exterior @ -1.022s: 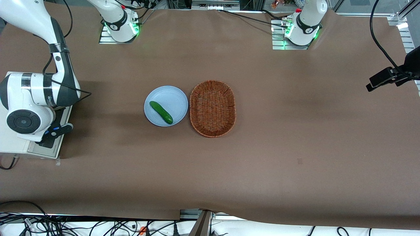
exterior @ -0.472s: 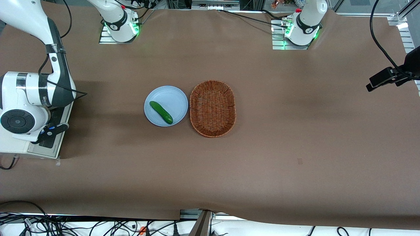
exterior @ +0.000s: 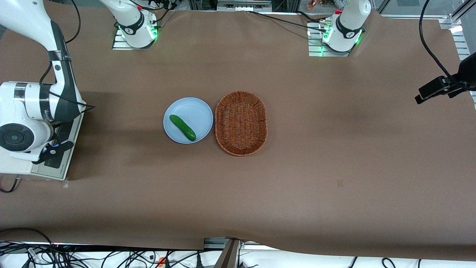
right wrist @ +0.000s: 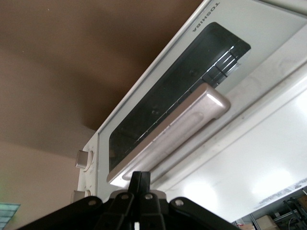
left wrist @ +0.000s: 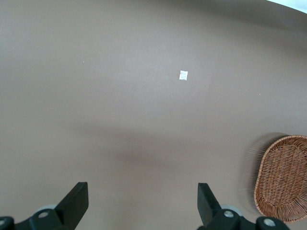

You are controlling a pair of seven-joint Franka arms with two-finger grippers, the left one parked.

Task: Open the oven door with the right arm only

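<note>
Brown surface (exterior: 297, 186); oven door (right wrist: 163, 103) at working arm's end, not opened yet. Hand (right wrist: 140, 179) sat just by the handle (right wrist: 168, 136), fingers pressed together w/ nothing held; grab & pull left

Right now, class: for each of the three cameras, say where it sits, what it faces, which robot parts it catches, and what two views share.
Front view: high above the table, looking down on plate, basket and oven; the right arm hangs over the oven door.
Left wrist view: on the parked arm, facing the brown table; its own fingers show.
Right wrist view: on the working arm, facing the oven door and handle; the gripper, shut, sits just short of the handle.
Shared: the basket appears in the front and left wrist views.
</note>
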